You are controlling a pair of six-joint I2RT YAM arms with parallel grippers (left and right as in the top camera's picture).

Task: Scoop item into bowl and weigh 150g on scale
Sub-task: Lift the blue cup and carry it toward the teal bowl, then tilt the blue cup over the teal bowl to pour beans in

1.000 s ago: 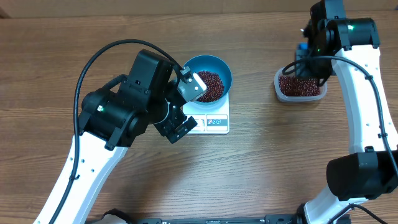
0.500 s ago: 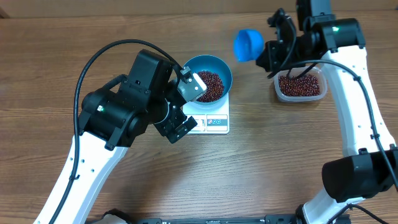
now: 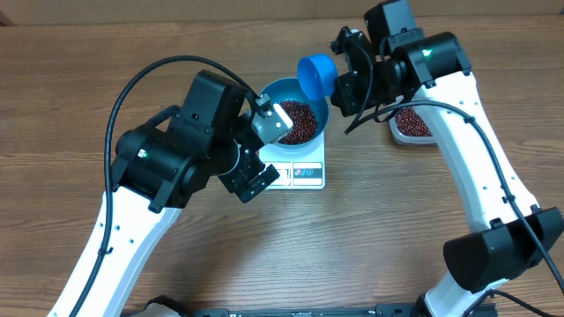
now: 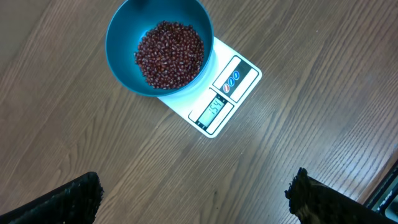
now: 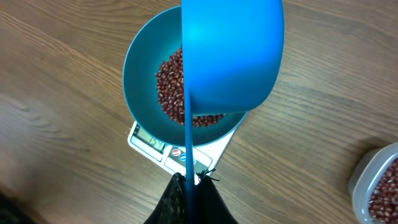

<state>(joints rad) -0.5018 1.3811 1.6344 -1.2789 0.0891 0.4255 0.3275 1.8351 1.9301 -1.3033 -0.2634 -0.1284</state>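
The blue bowl stands on the white scale with a heap of red-brown beans in it. My right gripper is shut on the thin handle of a small blue scoop, which hangs over the bowl's back right rim. In the right wrist view the scoop shows its underside above the bowl and beans, so its contents are hidden. My left gripper stands open just left of the scale. Its wrist view looks down on the bowl, beans and scale.
A clear plastic tub of more beans sits right of the scale, partly behind my right arm, and shows at the right wrist view's edge as the tub. A black cable loops over the left arm. Wooden tabletop lies all round.
My right arm lifted the scoop out of the tub and carried it left to above the bowl's rim. The left arm has not moved.
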